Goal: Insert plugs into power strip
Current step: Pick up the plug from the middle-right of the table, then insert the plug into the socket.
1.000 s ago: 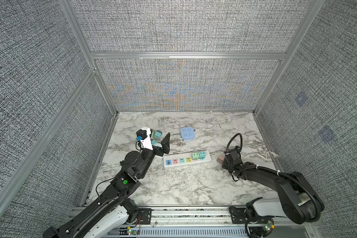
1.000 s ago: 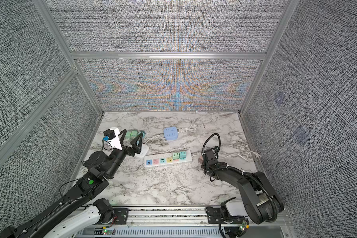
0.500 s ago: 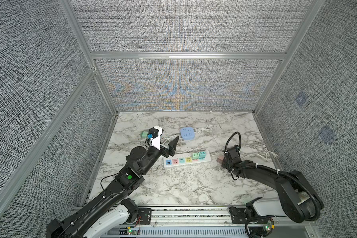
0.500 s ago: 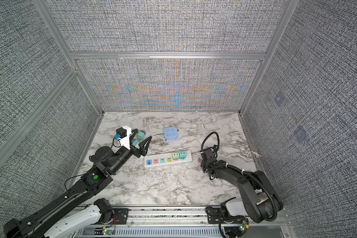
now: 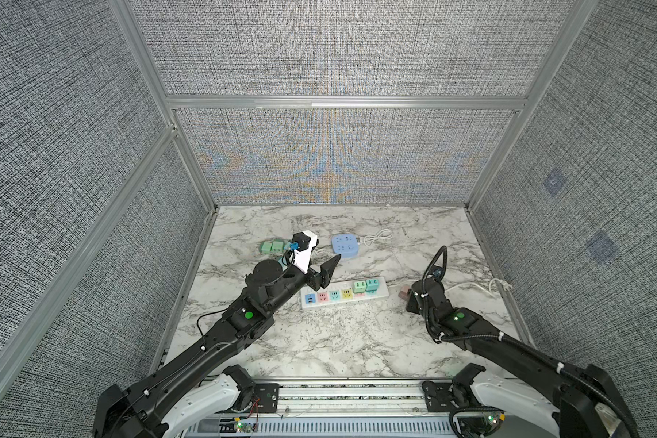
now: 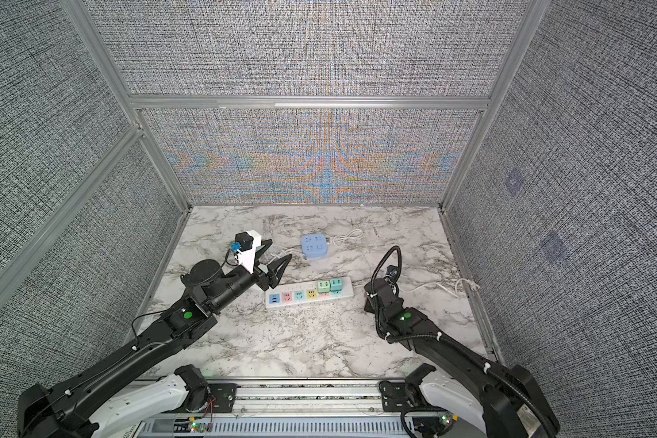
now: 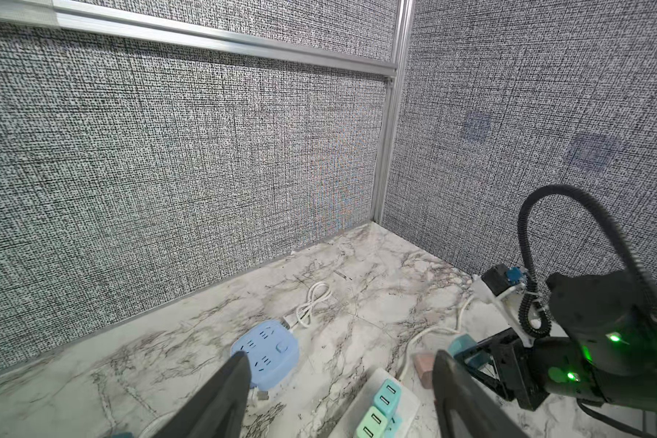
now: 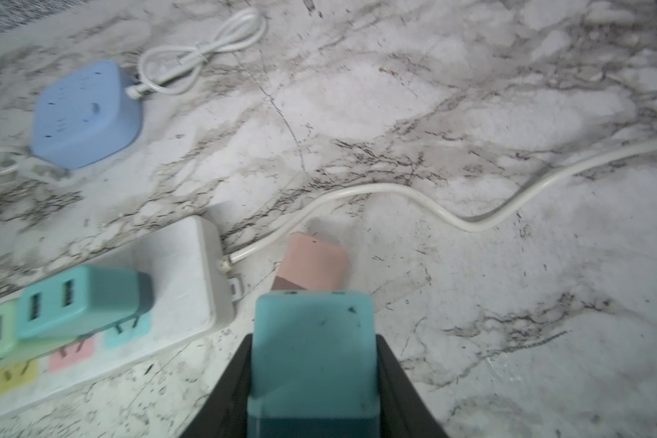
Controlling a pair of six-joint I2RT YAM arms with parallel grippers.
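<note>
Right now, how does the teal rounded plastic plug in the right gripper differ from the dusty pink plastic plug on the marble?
Colour: the teal plug is blue-green, the pink plug dusty pink. State: the right gripper clamps the teal plug; the pink plug lies loose on the marble. Both are rounded cubes outside the white power strip.

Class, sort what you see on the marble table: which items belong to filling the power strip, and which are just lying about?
Job: power strip; seated green plug; seated teal plug; gripped teal plug; pink plug; two loose green plugs.
Lying about: blue socket cube; coiled white cable.
</note>
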